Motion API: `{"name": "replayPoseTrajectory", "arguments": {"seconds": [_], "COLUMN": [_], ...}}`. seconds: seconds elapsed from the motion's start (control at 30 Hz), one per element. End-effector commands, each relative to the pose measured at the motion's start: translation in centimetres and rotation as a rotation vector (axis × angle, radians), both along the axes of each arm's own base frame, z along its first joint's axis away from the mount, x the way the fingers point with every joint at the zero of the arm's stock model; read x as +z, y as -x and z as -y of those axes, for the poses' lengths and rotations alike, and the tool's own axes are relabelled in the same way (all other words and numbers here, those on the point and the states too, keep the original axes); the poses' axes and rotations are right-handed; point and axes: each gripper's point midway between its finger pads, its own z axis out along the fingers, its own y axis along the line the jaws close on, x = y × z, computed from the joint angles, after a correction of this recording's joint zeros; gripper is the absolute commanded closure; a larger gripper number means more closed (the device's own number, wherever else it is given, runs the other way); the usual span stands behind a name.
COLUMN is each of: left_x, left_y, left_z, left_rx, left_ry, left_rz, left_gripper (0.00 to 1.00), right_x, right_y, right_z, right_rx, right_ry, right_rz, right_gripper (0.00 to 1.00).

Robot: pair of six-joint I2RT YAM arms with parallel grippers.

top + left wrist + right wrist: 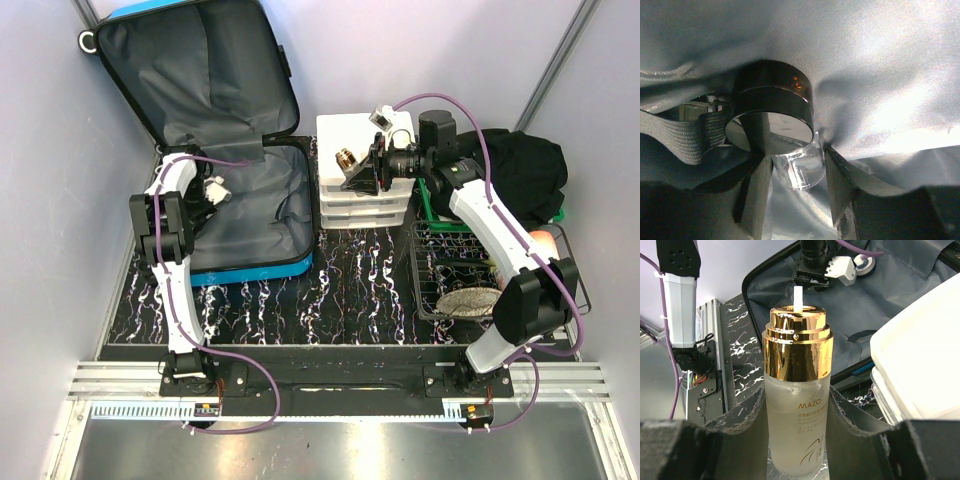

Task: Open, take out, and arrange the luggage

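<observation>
Right wrist view: the right gripper point(796, 407) is clamped on an upright frosted bottle point(798, 347) beside the white drawer unit point(920, 355). Inside the open luggage point(200, 70), at the far left of the table point(360, 290), the left gripper point(797, 172) straddles a dark-lidded clear jar point(775, 112); whether it grips the jar cannot be told.

Open luggage point(250, 215) lay on the worktop point(350, 290) — left jaws inside it, right jaws held a gold-capped bottle point(347, 158) over white drawers point(362, 208).

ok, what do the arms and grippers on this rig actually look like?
Left arm and right arm: white link shells, black joint housings, black base plates. A purple cable runs along each. Fingers are dark grey, wedge-shaped, rough-textured.
</observation>
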Motion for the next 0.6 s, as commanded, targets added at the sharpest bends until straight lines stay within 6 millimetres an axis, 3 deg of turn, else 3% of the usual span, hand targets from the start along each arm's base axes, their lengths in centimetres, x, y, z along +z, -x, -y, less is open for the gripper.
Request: {"name": "replayPoseTrajectory", "arguments": {"seconds": [0.0,0.13,0.23,0.27,0.33,0.37,0.43,0.47,0.53,0.57], "left_x": [-0.3,2.1,5.7,8.0,10.6,13.5,16.7,20.3,24.7,28.3], "left_y": [1.0,0.1,-0.8,-1.5,-1.7,-2.1,-2.3,-2.6,-3.2,-3.1], "left_z": [-0.5,0.4,2.1,3.1,4.8,5.5,8.3,10.2,12.6,13.7], "left_rx": [0.022,0.05,0.084,0.094,0.122,0.12,0.139,0.122,0.175,0.174], "left_ry": [-0.014,0.027,0.103,0.163,0.243,0.287,0.432,0.536,0.674,0.748], "left_rz": [-0.033,0.047,0.145,0.224,0.295,0.377,0.461,0.555,0.674,0.769], "left_gripper": [0.56,0.66,0.73,0.77,0.8,0.81,0.83,0.83,0.84,0.84], "right_x": [3.0,3.2,3.6,3.8,4.2,4.5,5.3,5.6,7.0,7.5], "right_y": [0.5,0.4,0.1,0.1,-0.3,-0.3,-0.8,-0.8,-1.3,-1.4], "right_z": [0.5,0.5,0.5,0.5,0.5,0.4,0.4,0.3,0.1,0.0], "right_rx": [-0.006,-0.008,-0.014,-0.014,-0.029,-0.034,-0.048,-0.055,-0.074,-0.085], "right_ry": [-0.027,-0.027,-0.031,-0.034,-0.042,-0.049,-0.069,-0.084,-0.129,-0.159], "right_rz": [0.111,0.125,0.143,0.146,0.165,0.166,0.193,0.187,0.222,0.206], "right_gripper": [1.0,1.0,1.0,1.0,1.0,1.0,1.0,1.0,1.0,1.0]}}
